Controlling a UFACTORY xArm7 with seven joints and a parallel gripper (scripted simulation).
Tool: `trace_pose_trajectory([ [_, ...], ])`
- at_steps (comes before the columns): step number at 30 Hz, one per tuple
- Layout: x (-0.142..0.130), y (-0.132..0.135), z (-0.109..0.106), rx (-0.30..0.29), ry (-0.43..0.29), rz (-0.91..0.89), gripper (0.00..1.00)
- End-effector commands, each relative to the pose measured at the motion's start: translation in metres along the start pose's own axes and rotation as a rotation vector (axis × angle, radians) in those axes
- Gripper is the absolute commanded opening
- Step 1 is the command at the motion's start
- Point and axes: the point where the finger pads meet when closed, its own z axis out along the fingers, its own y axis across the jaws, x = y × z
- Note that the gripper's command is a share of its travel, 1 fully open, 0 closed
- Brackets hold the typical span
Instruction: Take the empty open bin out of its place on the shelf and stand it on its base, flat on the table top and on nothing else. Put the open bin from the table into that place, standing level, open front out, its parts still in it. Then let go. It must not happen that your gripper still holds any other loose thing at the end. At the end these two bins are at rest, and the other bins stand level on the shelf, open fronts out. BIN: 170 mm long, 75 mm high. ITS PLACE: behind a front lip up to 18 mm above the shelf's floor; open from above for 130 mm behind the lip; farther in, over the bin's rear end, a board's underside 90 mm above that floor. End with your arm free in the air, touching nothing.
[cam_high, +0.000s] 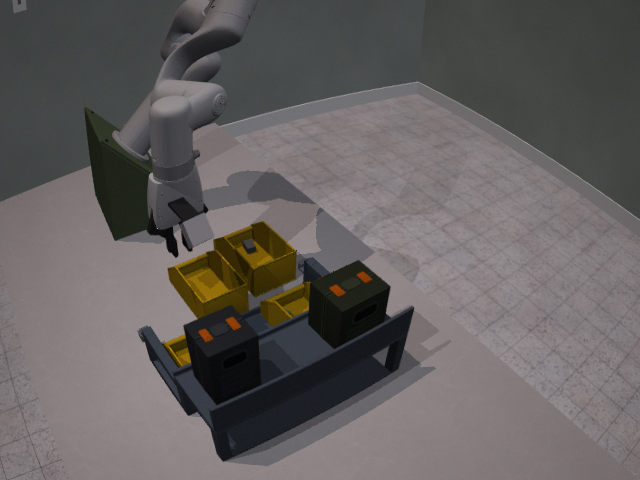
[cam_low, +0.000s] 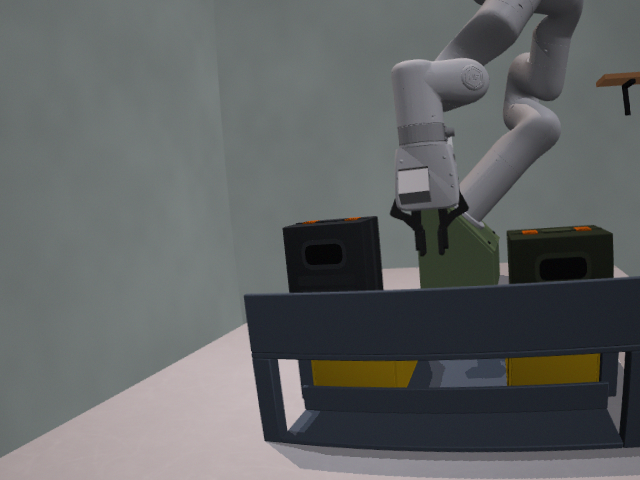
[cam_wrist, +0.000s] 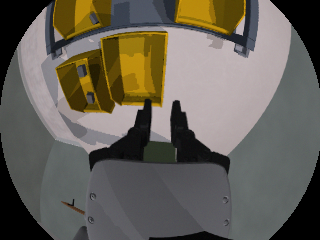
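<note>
The gripper (cam_high: 181, 252) (cam_low: 432, 252) (cam_wrist: 162, 103) is partly open and points down above the table, with nothing between its fingers, on the robot's side of the empty bin. The empty yellow bin (cam_high: 206, 284) (cam_wrist: 134, 72) stands on the table before the shelf (cam_high: 320, 367) (cam_low: 444, 322). The yellow bin with parts (cam_high: 273, 276) (cam_wrist: 97, 82) stands close beside it; two grey parts show in the wrist view. The shelf holds a bin at each side, one (cam_high: 178, 352) (cam_low: 361, 373) (cam_wrist: 212, 15) and another (cam_high: 284, 304) (cam_low: 555, 370) (cam_wrist: 75, 17); the place between them is vacant.
On the shelf's upper board stand a black case (cam_high: 222, 356) (cam_low: 336, 273) and a dark green case (cam_high: 348, 304) (cam_low: 522, 258), one near each end. The shelf's end posts reach forward beside the bins. The green robot base (cam_high: 121, 198) (cam_low: 449, 266) stands behind the gripper.
</note>
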Motion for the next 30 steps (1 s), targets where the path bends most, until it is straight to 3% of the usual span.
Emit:
trace_pose_trajectory([
  [1, 0.001, 0.001, 0.005, -0.003, 0.004, 0.001, 0.26],
  [30, 0.002, 0.002, 0.051, -0.003, 0.003, 0.001, 0.26],
])
